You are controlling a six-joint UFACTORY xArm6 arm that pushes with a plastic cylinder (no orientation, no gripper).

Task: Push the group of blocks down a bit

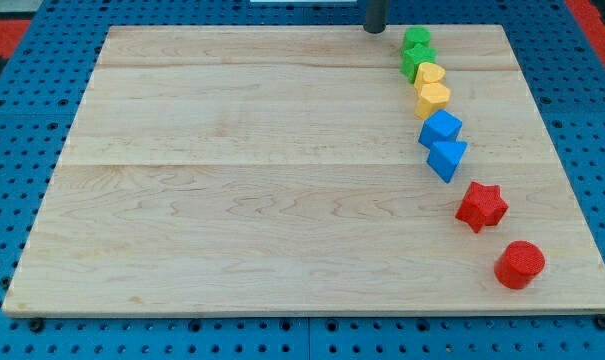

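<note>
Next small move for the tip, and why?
Probably shift my tip toward the view's right, above the green blocks. It sits at the board's top edge, left of the column's top, so pushing down from there would miss it.

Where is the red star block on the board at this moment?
The red star block lies near the view's right edge of the board, lower half, between the blue triangular block above it and the red round block below.

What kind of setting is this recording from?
Probably a robotics lab bench: a wooden board on a blue perforated base, small coloured blocks like the red star, and my tip at the view's top.
</note>
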